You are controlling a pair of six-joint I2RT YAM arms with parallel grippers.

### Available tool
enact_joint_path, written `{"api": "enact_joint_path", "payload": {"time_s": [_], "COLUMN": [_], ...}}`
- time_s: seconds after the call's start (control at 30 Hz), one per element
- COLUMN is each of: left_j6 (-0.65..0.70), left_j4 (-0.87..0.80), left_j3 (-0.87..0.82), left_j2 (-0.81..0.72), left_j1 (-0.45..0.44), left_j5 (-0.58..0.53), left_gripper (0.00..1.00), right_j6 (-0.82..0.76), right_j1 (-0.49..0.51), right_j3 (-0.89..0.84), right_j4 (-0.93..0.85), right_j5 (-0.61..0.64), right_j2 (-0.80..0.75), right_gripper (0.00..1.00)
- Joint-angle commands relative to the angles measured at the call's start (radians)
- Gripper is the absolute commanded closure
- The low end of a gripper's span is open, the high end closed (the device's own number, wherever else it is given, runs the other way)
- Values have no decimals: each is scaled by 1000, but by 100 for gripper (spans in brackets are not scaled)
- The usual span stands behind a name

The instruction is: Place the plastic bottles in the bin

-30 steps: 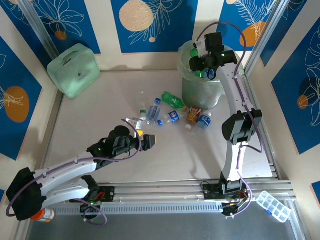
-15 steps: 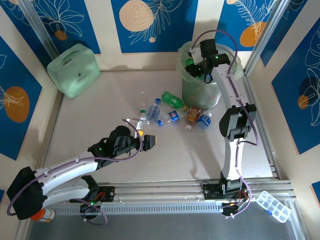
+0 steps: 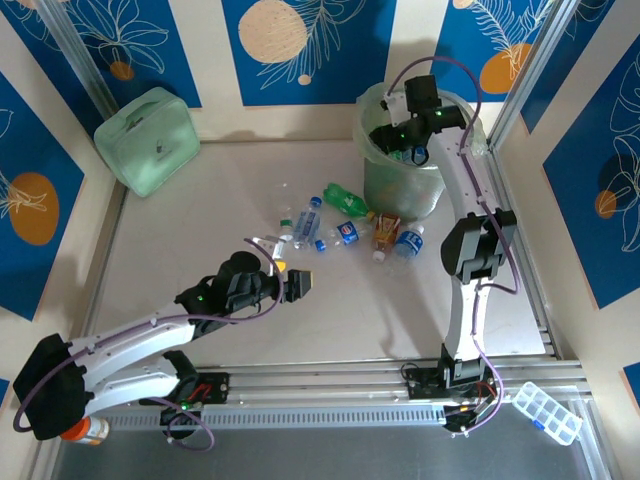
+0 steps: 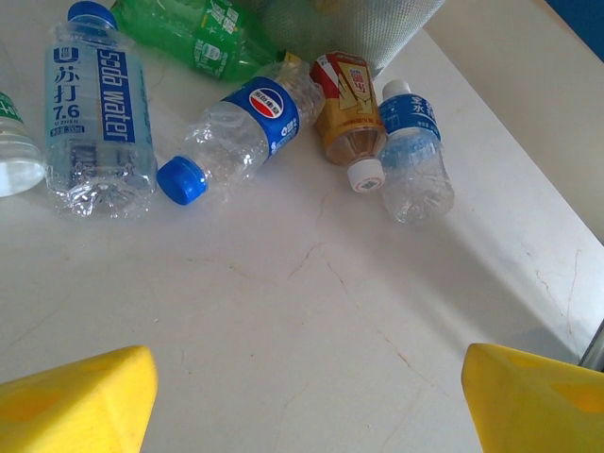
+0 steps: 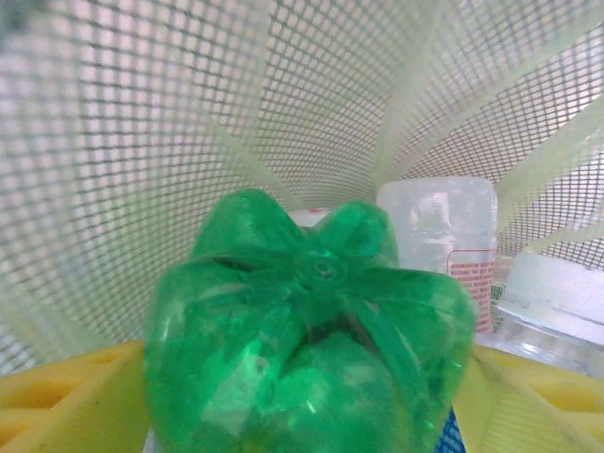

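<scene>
The right gripper (image 3: 398,138) hung inside the mouth of the bin (image 3: 372,190) at the far right of the table (image 3: 350,320). In its wrist view a green bottle (image 5: 311,321) sat base-outward between the yellow fingers (image 5: 57,396); whether they were pressing it or had let it go could not be told. The likeliest trouble there was the bottle clinging to a pad or to the clear liner and riding up with the arm. The wrist could also have snagged the mesh wall close around it and tipped the bin, so a straight rise clear of the rim looked safest. The bin held other bottles, a clear bottle (image 5: 439,236) among them, so the green one might have settled high rather than dropped deep. The left gripper (image 4: 307,396) was spread wide and empty, well above bare table on the near side of the loose group. That group was a soda water bottle (image 4: 99,123), a blue-labelled bottle (image 4: 247,132), a tea bottle (image 4: 351,113), a small blue bottle (image 4: 413,160) and a second green bottle (image 4: 193,38) by the bin's foot. They lay close together, some apparently touching, so a closing finger could have nudged a neighbour into rolling, and crushed round plastic might have squirted out of a pinch. Open room lay near and left of the group. To the right the metal rail (image 3: 540,310) and the bin's wall hemmed things in, and both arms reaching for the bin together could have clashed.
</scene>
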Motion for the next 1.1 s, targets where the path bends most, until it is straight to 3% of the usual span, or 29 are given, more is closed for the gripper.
{"api": "enact_joint_path", "payload": {"time_s": [0.0, 0.2, 0.33, 0.53, 0.87, 1.07], "left_j6": [15, 23, 23, 21, 12, 8], "left_j4": [6, 3, 3, 1, 5, 16], "left_j3": [-3, -12, -17, -23, -30, -28], "left_j2": [-27, -54, -71, -91, -93, -59], "left_j1": [-8, -9, -8, -8, -8, -8], "left_j5": [-22, -38, -47, -51, -66, -65], "left_gripper": [16, 16, 16, 17, 17, 17], "right_j6": [57, 176, 289, 469, 861, 1029], "right_j1": [-9, -34, -26, 30, 101, 110], "right_j3": [44, 40, -67, -401, -1081, -1346], "right_j4": [-5, -9, 46, 195, 387, 383], "right_j5": [-58, -84, -98, -82, 83, 142], "right_j2": [-90, -165, -277, -544, -1060, -1139], "right_gripper": [20, 15, 24, 44, 47, 42]}}
